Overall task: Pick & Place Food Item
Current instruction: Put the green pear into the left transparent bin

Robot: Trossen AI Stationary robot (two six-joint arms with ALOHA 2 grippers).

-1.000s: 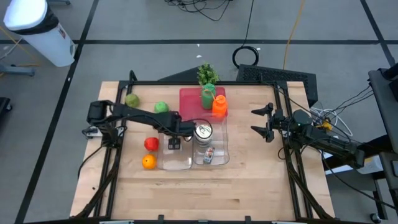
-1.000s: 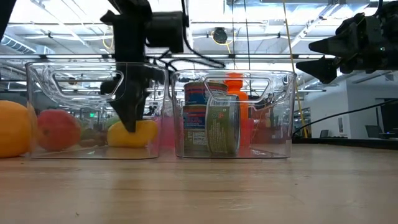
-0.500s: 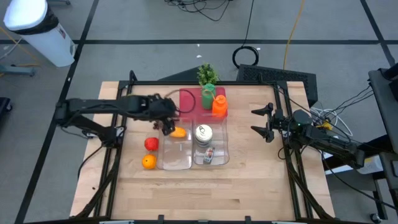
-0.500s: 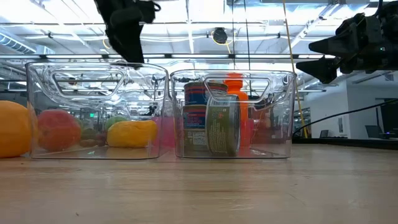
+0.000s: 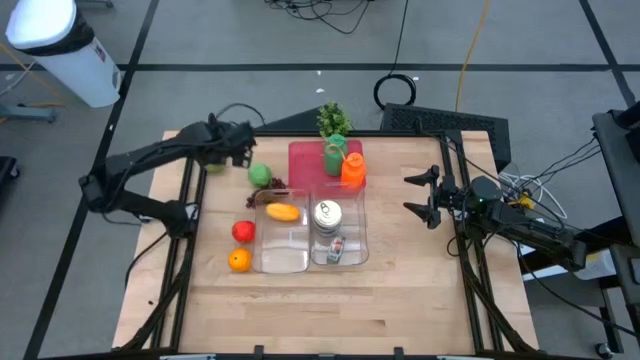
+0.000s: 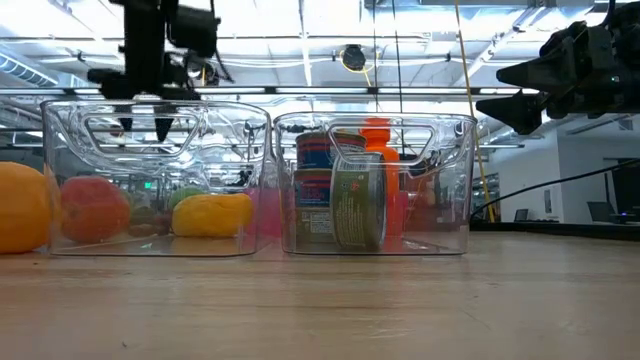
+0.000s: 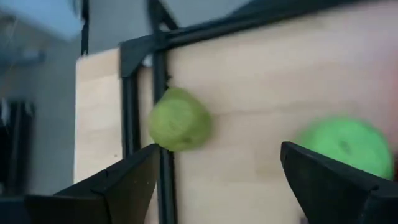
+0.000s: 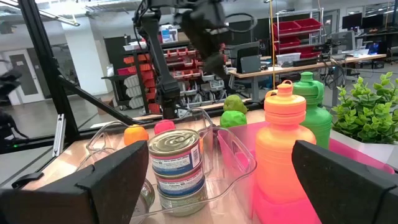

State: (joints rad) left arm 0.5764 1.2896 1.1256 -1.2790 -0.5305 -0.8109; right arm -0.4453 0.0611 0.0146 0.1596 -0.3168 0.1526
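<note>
A yellow fruit (image 5: 283,212) lies on the floor of the left clear bin (image 5: 281,250), with no gripper on it. My left gripper (image 5: 240,152) hangs open in the air over the table's far left. It is above a pale green fruit (image 7: 180,119) and a green apple (image 7: 345,146), which both rest on the wood. In the low view, my left gripper (image 6: 145,125) stands above the bin's rim. My right gripper (image 5: 420,197) waits open and level at the right side.
A red apple (image 5: 242,231) and an orange (image 5: 238,260) lie left of the bins. The right clear bin (image 5: 345,255) holds cans (image 5: 327,212). Behind it, a pink tray (image 5: 305,160) carries a green bottle (image 5: 334,155) and an orange bottle (image 5: 352,170). A plant (image 5: 333,118) stands at the far edge.
My left gripper has risen out of the left clear bin and swung toward the table's far left corner, rolling about its own axis on the way. The yellow fruit has stayed lying in the bin.
</note>
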